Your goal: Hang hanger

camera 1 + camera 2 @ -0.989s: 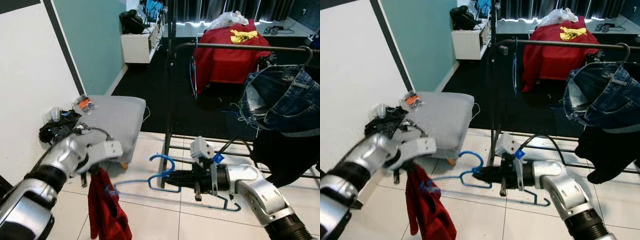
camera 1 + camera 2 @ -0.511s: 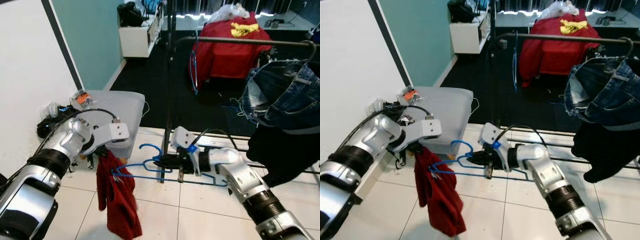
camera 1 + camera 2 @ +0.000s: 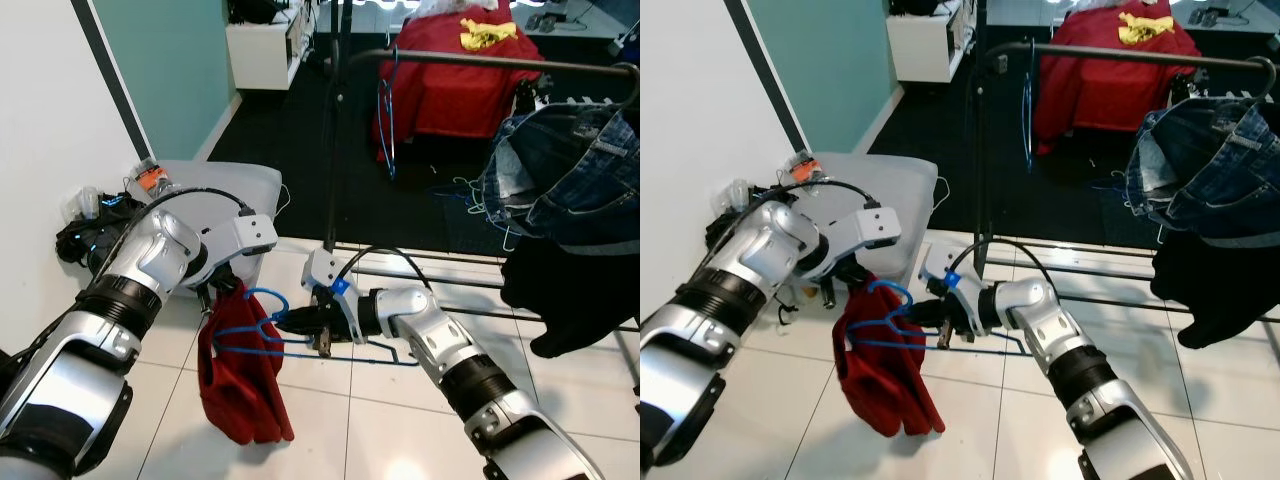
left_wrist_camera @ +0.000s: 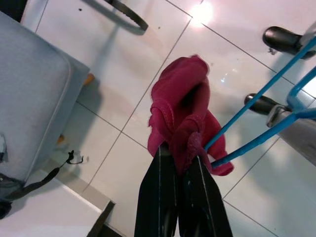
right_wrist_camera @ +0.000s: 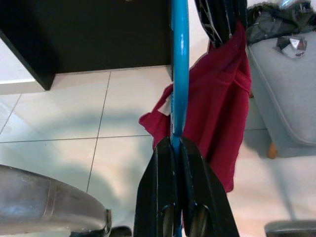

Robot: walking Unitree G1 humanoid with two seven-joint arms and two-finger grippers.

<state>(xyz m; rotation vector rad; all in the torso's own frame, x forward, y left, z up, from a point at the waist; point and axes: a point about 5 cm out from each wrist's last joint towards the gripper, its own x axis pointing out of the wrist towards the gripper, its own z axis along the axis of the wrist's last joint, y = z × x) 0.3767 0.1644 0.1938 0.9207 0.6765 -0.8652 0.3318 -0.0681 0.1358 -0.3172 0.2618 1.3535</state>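
A blue wire hanger (image 3: 268, 297) is held low over the white tiles, its hook up beside a red garment (image 3: 238, 385). My right gripper (image 3: 290, 322) is shut on the hanger's bar (image 5: 179, 74), and the hanger's left end is pushed into the cloth. My left gripper (image 4: 180, 150) is shut on the top edge of the red garment (image 4: 180, 116), which hangs down limp from it. The two grippers are close together, the left one just left of the hook. In the right wrist view the red garment (image 5: 222, 103) hangs behind the blue bar.
A black clothes rack's rail (image 3: 480, 62) and upright (image 3: 333, 140) stand behind, carrying blue jeans (image 3: 570, 190), a dark garment (image 3: 570, 290) and another blue hanger (image 3: 385, 120). A grey ottoman (image 3: 215, 190) with clutter (image 3: 90, 225) sits left by the wall.
My right gripper carried the hanger leftward until its end went into the red garment. My left gripper lifted the garment and moved it rightward to meet it. The camera tilted down.
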